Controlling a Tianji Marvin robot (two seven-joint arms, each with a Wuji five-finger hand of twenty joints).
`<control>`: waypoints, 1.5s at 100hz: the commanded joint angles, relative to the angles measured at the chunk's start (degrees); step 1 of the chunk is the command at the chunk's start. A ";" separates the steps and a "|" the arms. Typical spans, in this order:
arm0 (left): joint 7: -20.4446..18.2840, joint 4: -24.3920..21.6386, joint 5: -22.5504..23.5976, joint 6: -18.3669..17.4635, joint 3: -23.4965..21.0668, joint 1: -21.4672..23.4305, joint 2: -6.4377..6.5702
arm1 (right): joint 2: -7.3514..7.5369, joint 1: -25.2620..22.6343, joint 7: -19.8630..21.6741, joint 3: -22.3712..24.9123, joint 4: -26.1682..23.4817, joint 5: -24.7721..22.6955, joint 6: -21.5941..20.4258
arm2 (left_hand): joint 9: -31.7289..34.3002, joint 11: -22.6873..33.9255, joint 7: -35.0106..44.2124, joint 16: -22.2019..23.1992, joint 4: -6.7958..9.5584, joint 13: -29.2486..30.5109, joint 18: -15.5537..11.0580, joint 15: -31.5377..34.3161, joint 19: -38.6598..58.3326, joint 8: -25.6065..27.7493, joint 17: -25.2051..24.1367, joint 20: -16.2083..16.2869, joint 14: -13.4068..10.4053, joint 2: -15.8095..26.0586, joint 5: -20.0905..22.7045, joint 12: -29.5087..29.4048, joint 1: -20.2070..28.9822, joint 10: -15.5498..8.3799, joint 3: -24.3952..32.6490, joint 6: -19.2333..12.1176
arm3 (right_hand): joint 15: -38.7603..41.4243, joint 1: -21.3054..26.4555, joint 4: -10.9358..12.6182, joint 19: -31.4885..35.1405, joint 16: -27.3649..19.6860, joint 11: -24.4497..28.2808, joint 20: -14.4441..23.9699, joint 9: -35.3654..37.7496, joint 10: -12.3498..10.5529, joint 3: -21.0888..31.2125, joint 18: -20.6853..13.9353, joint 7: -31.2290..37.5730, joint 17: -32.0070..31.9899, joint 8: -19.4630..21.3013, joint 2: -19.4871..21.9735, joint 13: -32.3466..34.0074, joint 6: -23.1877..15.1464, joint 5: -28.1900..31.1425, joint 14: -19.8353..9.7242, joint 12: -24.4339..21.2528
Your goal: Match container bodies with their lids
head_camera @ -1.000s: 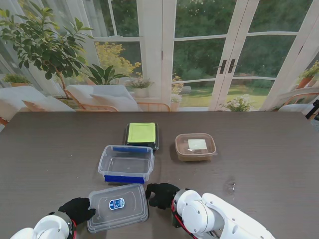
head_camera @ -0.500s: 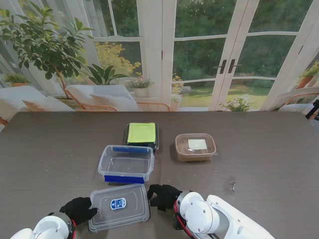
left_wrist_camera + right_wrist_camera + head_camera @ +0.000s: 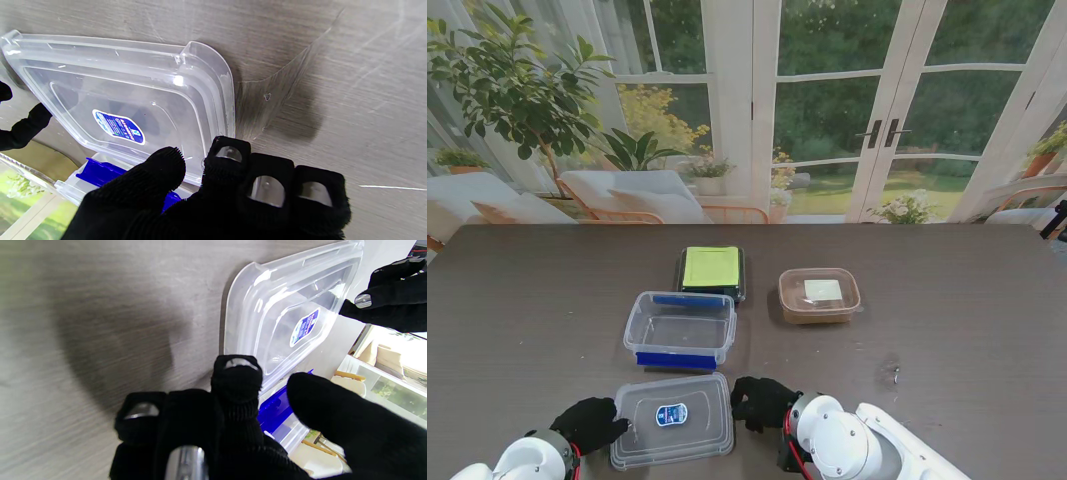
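Observation:
A clear lid [image 3: 672, 420] with a blue sticker hangs just over the table's near edge, held by its two short ends. My left hand [image 3: 592, 423] pinches its left end and my right hand [image 3: 762, 402] its right end. In the left wrist view the thumb and fingers [image 3: 227, 156] close on the lid [image 3: 133, 100]. The right wrist view shows the lid [image 3: 283, 313] between thumb and index finger. Its open clear body [image 3: 680, 328] with blue clips stands just beyond the lid.
A black container with a green lid [image 3: 712, 270] sits behind the clear body. A brown container [image 3: 819, 294] with its lid on stands to the right of it. The dark wooden table [image 3: 947, 340] stretches to both sides.
The lid has shifted to the right and slightly nearer to me, turning squarer to the table edge. Both hands moved with it.

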 commanded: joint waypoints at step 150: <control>1.22 -1.63 -1.78 -7.39 -1.36 -1.32 -1.09 | -1.16 -6.14 -2.60 4.67 -7.80 2.06 -2.05 | 0.32 -0.45 0.32 0.93 1.33 -0.70 1.21 2.09 1.87 0.73 -2.38 4.58 3.11 -1.58 4.86 1.15 -0.34 2.27 1.57 -11.50 | 5.33 -0.95 -0.14 12.90 -1.08 0.79 -0.42 4.95 2.81 2.20 0.85 -3.54 29.85 -1.50 0.13 0.84 -14.16 2.11 -2.75 0.20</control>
